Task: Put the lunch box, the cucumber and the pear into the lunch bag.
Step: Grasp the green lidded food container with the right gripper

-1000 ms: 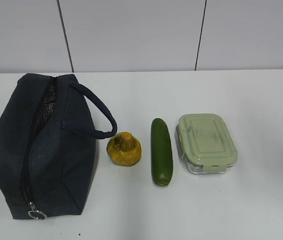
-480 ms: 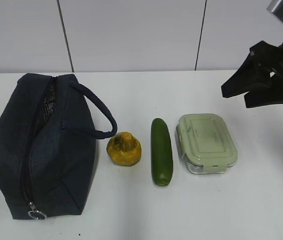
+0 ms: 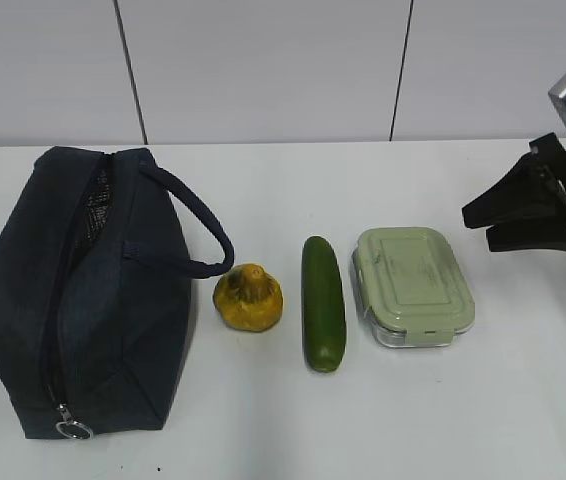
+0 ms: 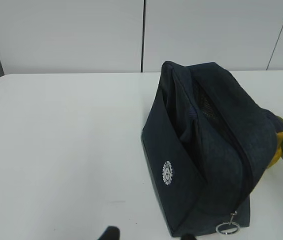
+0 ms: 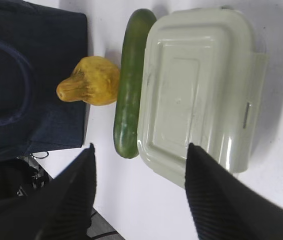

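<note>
Grippers: 2 in all; right gripper (image 3: 481,228) in the air, jaws spread apart, holding nothing; left gripper (image 4: 149,236) only two dark tips at the bottom edge of its wrist view, a gap between them.
Lunch box (image 3: 413,286): 1, pale green lid on, below and left of right gripper, apart from it.
Cucumber (image 3: 323,302): 1, just beside lunch box, on its far side from right gripper.
Pear (image 3: 248,297): 1, beyond cucumber, near bag handle.
Lunch bag (image 3: 78,290): 1, farthest from right gripper, zipper open, ring pull (image 3: 73,430) at near end; directly ahead of left gripper.
Table (image 3: 523,400): 1, white, under all 4 items.
</note>
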Available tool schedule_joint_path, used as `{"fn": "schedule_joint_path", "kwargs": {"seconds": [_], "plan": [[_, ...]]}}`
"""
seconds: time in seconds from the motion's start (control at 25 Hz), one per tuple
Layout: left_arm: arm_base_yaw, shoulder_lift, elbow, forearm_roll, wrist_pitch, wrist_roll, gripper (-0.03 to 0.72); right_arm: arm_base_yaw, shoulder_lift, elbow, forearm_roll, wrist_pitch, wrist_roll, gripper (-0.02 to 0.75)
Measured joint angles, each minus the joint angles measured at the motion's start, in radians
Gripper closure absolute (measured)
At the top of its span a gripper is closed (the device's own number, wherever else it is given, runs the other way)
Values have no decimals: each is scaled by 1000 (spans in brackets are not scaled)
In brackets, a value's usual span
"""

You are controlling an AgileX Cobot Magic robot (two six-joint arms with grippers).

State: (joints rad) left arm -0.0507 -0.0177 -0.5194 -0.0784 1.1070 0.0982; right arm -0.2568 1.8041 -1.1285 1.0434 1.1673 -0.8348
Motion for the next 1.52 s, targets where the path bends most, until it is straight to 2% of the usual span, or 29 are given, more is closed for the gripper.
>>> {"fn": "schedule_joint_path", "kwargs": {"seconds": [0.12,0.32,0.4,0.52,0.64,1.04,1.52], "plan": [[0,0,0,0,0,0,450,0,26,0,-7,6,-31,300],[0,0,0,0,0,0,450,0,32,0,-119,6,-48,297],[0,0,0,0,0,0,450,0,39,0,-137,6,-60,270],[0,0,0,0,0,0,450,-2,70,-12,-137,9,-68,209],[0,0,0,0,0,0,450,-2,126,-49,-125,9,-71,181],[0,0,0,0,0,0,450,7,307,-227,-63,9,-73,174],[0,0,0,0,0,0,450,64,318,-237,-118,9,-73,174]]}}
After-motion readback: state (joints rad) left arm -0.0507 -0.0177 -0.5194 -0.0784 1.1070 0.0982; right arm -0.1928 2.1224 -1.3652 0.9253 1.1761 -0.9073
